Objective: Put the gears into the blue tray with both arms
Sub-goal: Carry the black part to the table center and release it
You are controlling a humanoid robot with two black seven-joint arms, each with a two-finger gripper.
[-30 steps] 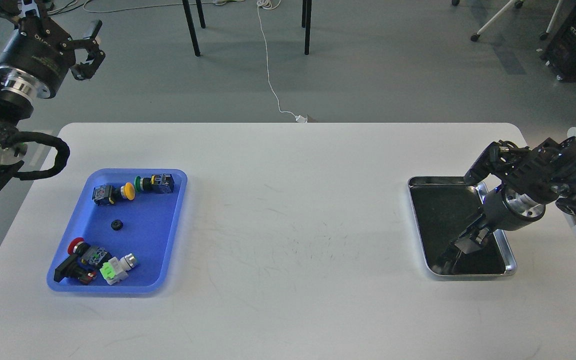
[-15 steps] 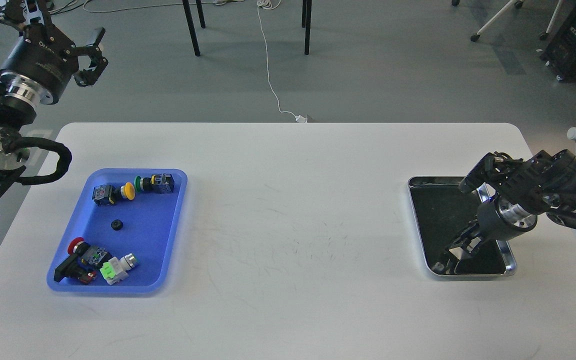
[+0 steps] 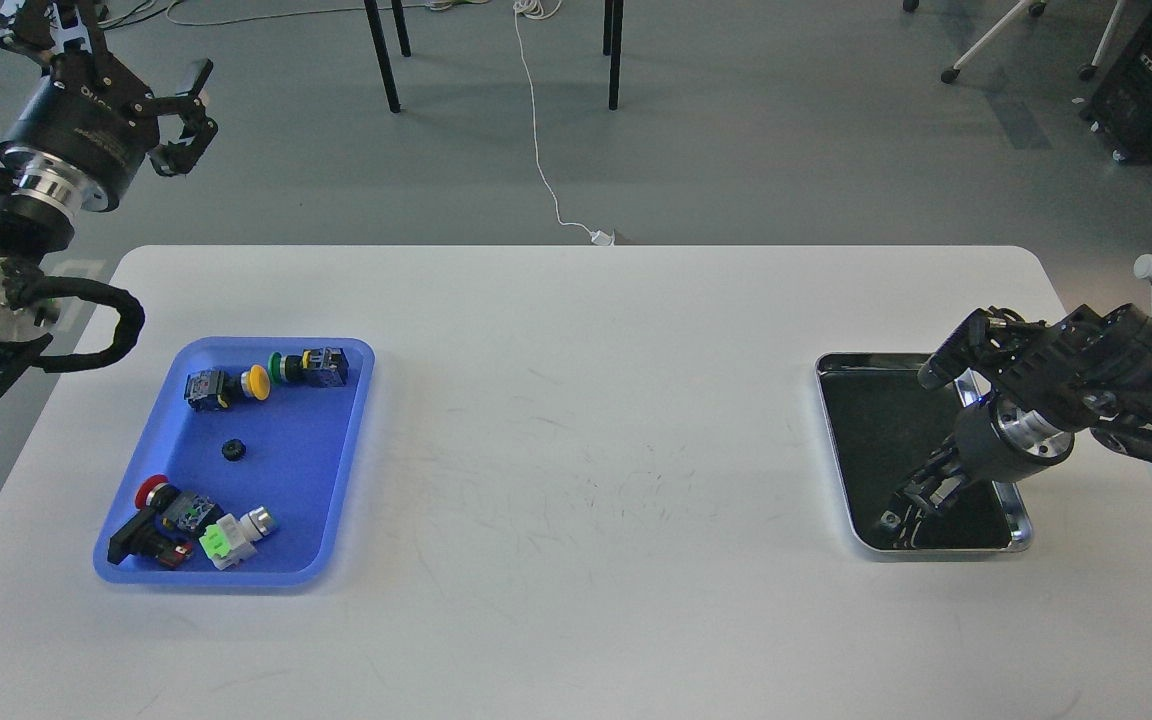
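One small black gear (image 3: 232, 450) lies on the floor of the blue tray (image 3: 308, 480), among the coloured push-button switches. My left gripper (image 3: 186, 112) hangs open and empty above the floor beyond the table's far left corner, well away from the tray. My right gripper (image 3: 906, 505) points down into the near end of the silver tray (image 3: 833, 440). Its dark fingers stand close together against the dark tray bottom, so their state is unclear. No second gear can be made out there.
Push-button switches lie at the far end (image 3: 266, 378) and the near left corner (image 3: 186, 525) of the blue tray. The white table (image 3: 586, 450) stretches between the two trays. Chair legs and a white cable (image 3: 536, 120) are on the floor behind it.
My right gripper has shifted toward the silver tray's near end, and its fingers look closer together than before. The left gripper has shifted very slightly down, still open.
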